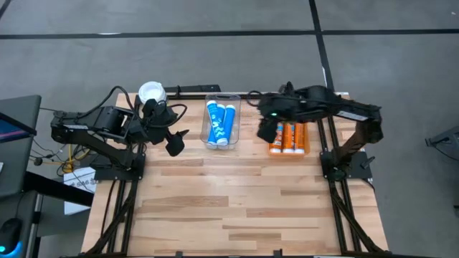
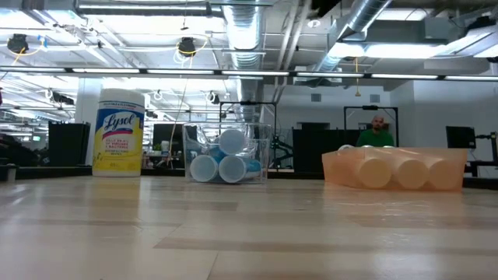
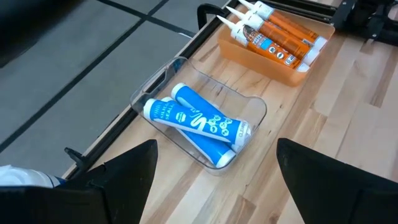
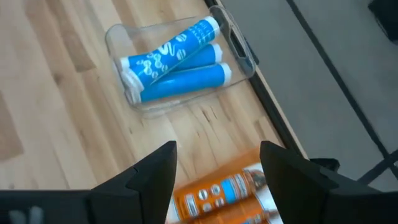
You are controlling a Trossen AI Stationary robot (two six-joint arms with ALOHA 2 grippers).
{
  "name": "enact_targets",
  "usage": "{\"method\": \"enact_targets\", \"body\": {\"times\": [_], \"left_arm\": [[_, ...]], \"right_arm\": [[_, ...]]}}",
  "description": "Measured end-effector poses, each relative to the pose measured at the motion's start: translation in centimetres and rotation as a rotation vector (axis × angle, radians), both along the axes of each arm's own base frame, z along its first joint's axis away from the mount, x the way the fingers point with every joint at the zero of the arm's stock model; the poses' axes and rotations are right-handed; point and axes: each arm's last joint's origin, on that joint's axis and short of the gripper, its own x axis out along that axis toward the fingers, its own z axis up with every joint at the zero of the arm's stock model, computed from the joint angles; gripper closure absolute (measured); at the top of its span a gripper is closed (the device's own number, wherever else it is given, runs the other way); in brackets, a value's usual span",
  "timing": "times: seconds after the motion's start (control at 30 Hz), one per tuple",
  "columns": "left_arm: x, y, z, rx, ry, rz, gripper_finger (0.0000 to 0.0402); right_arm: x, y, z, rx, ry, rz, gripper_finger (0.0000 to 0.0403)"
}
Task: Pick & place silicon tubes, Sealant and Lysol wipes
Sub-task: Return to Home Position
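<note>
Three blue silicone tubes lie in a clear plastic bin at the far middle of the table. Three orange sealant tubes lie side by side in an orange tray to its right. The Lysol wipes, a white-lidded canister with a yellow label, stand upright at the far left. My left gripper hovers open between the canister and the bin, high above the table. My right gripper hovers open above the left end of the orange tray, nothing between its fingers.
The near half of the wooden table holds no objects. A black bar runs along the far edge behind the bin. A person sits in the room beyond the table.
</note>
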Motion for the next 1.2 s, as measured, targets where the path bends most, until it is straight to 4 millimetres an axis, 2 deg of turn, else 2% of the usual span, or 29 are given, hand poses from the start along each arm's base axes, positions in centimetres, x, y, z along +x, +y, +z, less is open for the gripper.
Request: {"method": "enact_targets", "body": {"times": [0.27, 0.4, 0.6, 0.7, 0.8, 0.97, 1.2], "left_arm": [[0.0, 0.0, 0.0, -0.033, -0.027, 0.031, 0.0080], [-0.1, 0.0, 0.0, 0.032, 0.026, -0.033, 0.0080], [-1.9, 0.4, 1.0, 0.047, -0.006, -0.066, 0.0080], [-4.0, 0.8, 1.3, 0.024, -0.064, -0.052, 0.0080], [-6.2, 1.2, 0.9, -0.012, -0.128, -0.027, 0.0080], [-8.4, 1.5, -1.7, -0.045, -0.234, -0.032, 0.0080], [-10.3, 1.6, -7.1, -0.100, -0.382, -0.104, 0.0080]], "right_arm": [[-6.2, 1.4, 3.3, -0.009, -0.093, 0.049, 0.0195], [-9.4, 1.7, 2.9, -0.003, -0.150, 0.048, 0.0201], [-13.2, 2.1, -0.9, 0.024, -0.226, 0.055, 0.0210], [-14.8, 2.2, -3.3, 0.054, -0.302, 0.046, 0.0214], [-16.5, 2.2, -5.8, 0.092, -0.355, 0.020, 0.0218], [-19.6, 2.1, -9.1, 0.179, -0.459, -0.018, 0.0221], [-24.4, 1.5, -12.2, 0.287, -0.636, -0.021, 0.0221]]}}
